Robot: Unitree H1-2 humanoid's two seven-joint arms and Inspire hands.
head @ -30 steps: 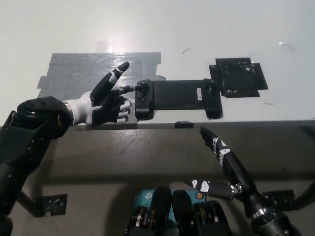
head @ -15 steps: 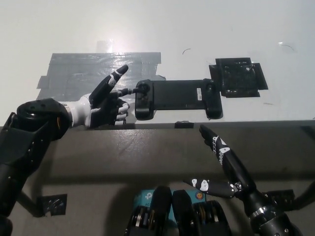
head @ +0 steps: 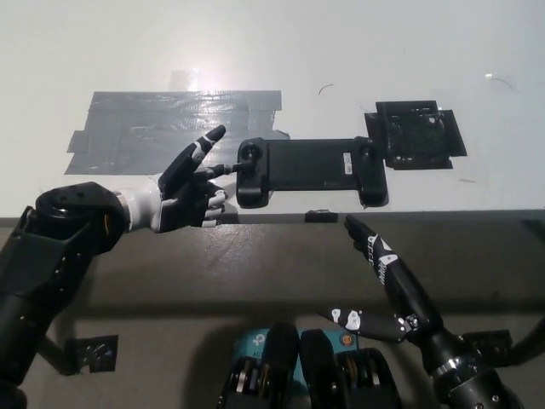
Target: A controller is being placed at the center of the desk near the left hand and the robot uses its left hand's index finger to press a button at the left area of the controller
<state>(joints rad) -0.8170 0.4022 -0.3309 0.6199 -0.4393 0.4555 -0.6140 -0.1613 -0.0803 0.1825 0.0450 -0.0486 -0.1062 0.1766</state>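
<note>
the flat black rectangular game controller [head: 308, 170] already lies on the white bench [head: 341, 51]. the white left hand [head: 183, 194] reaches one finger to its left end, other fingers curled, holding nothing; whether the button is pressed can't be told. the black right hand [head: 383, 285] rests low, fingers apart.

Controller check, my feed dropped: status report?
Left hand curled, one fingertip at controller left end. Right hand open, resting below desk edge. Nothing in the way.

black controller [head: 308, 169]; white desk [head: 341, 51]; grey tape patch [head: 162, 123]; black square patch [head: 419, 135]
</note>
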